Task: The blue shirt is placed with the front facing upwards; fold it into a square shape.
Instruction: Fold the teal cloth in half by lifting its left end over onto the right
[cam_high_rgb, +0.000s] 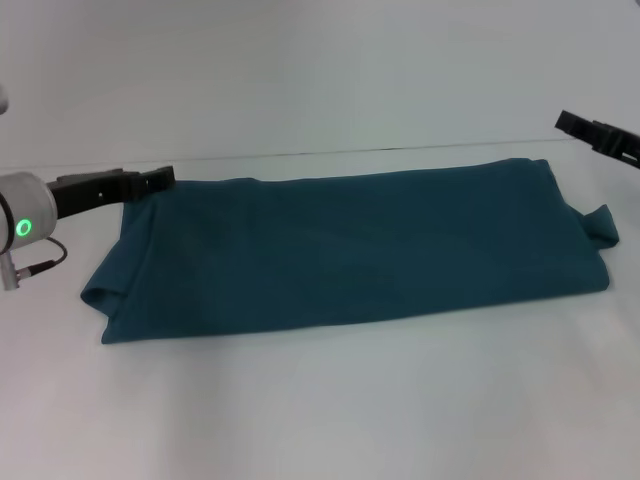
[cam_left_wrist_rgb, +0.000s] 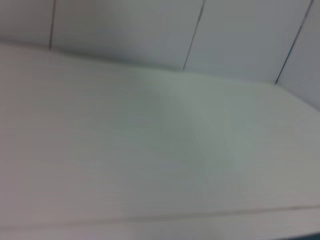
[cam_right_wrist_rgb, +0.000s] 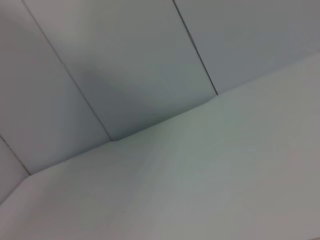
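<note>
Shirt (cam_high_rgb: 350, 250), folded into a long band across mid-frame, looks soft, light and floppy, best pinched at its end corners, where the left gripper (cam_high_rgb: 160, 180) and right gripper (cam_high_rgb: 590, 128) hover; whether either is clenched I cannot tell.

Blue shirt (cam_high_rgb: 350, 250) folded into a long band on the white table.

The dark teal-blue fabric lies flat as a wide, roughly rectangular strip running across the head view, its far edge close to the table's back line. No lettering, collar or label shows on the upper face. At the left end the layers bulge into a rounded, slightly raised fold; at the right end a small flap of cloth sticks out past the corner. Soft creases cross the surface.
</note>
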